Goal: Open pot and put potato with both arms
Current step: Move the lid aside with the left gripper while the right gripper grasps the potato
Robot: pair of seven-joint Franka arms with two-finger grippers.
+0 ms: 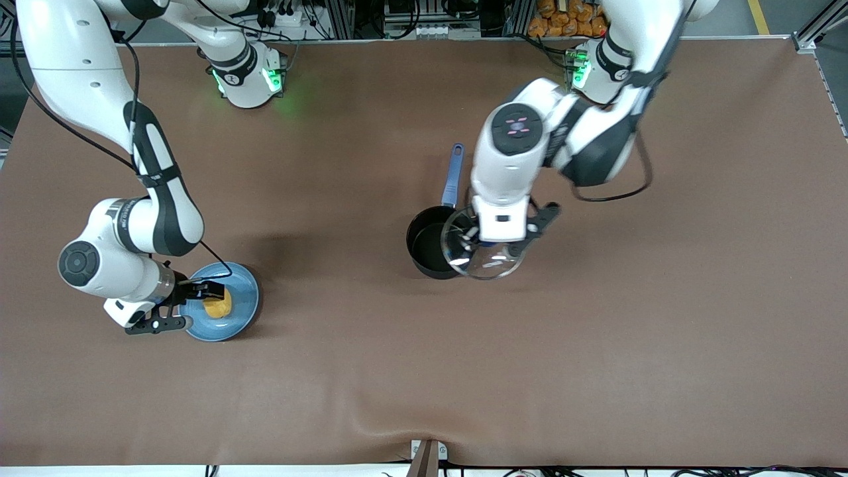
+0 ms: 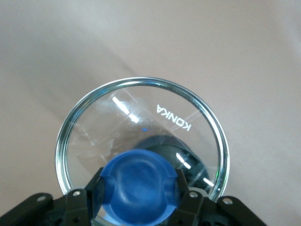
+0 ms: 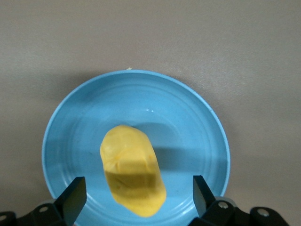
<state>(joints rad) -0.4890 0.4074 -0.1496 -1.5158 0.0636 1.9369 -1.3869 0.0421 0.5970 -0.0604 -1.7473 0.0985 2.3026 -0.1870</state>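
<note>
The right gripper (image 1: 199, 299) is poised over the plate (image 1: 244, 311), fingers apart around the potato (image 3: 133, 170). The lid (image 2: 141, 136) is clamped by the left gripper (image 2: 139, 190), tilted over the pot (image 1: 429, 250), partly hiding its rim.
</note>
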